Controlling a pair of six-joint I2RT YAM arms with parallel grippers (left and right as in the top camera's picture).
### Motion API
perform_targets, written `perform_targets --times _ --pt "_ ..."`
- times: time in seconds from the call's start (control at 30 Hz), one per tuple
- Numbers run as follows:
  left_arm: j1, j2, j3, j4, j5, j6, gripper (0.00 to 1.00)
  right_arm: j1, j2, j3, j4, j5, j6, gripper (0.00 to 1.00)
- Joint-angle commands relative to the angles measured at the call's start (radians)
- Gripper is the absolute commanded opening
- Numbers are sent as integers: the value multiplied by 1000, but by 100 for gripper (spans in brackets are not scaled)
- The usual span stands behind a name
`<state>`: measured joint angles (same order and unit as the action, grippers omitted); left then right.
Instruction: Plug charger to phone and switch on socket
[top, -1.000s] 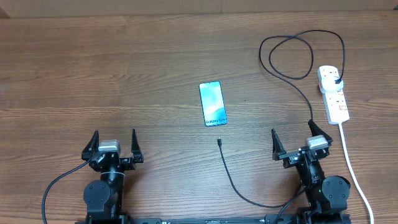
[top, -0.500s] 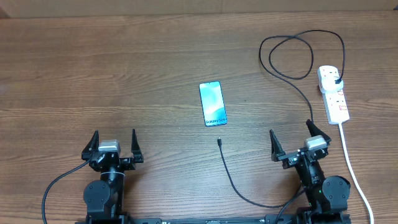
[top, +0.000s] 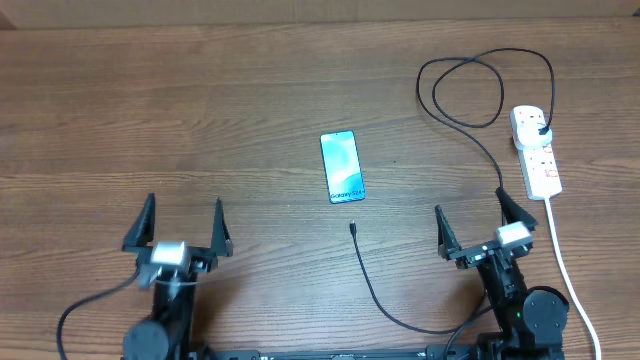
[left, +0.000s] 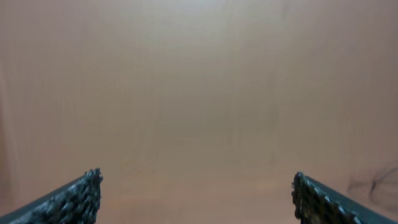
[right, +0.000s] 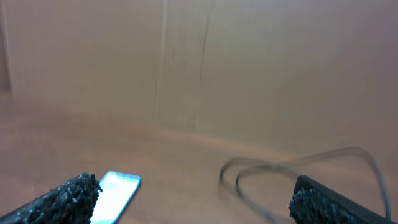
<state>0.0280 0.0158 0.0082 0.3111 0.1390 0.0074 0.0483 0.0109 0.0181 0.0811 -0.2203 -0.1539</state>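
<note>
The phone (top: 341, 167) lies flat mid-table, its light blue screen up; it also shows blurred in the right wrist view (right: 115, 193). The charger's thin black cable (top: 478, 140) loops at the back right, its black plug seated in the socket (top: 537, 152), a white power strip at the right. Its tiny connector (top: 353, 228) lies loose just below the phone. The cable loop shows in the right wrist view (right: 261, 177). My left gripper (top: 177, 222) is open and empty at the front left. My right gripper (top: 474, 217) is open and empty at the front right.
The socket's thick white cord (top: 568, 270) runs down the right side past my right arm. The charger cable curves along the table between the two arms toward the front (top: 385, 300). The left wrist view shows mostly the plain back wall.
My left gripper has lifted and moved forward a little, fingers still open. The right gripper has shifted slightly. Phone, cable and socket have not moved.
</note>
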Motion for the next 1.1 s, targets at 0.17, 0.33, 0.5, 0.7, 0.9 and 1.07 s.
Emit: perform_targets --times 0.17,0.33,0.5,0.7,0.9,1.07 --pt "-2 -11 92 367 121 -154 100 7 -8 31 105 -10 0 100" --pt "-2 -7 260 312 37 -187 100 7 -8 126 96 -9 -1 100" --pt "-2 151 626 -66 -2 -259 100 7 -8 252 97 -1 -1 100" --pt "-2 502 1155 -626 171 -230 100 7 25 386 77 18 -1 100" --pt "-2 876 1612 -1061 301 -183 100 7 207 618 -150 18 -1 100" --pt "-3 1176 1911 -1416 333 -107 100 7 520 963 -427 18 -2 100"
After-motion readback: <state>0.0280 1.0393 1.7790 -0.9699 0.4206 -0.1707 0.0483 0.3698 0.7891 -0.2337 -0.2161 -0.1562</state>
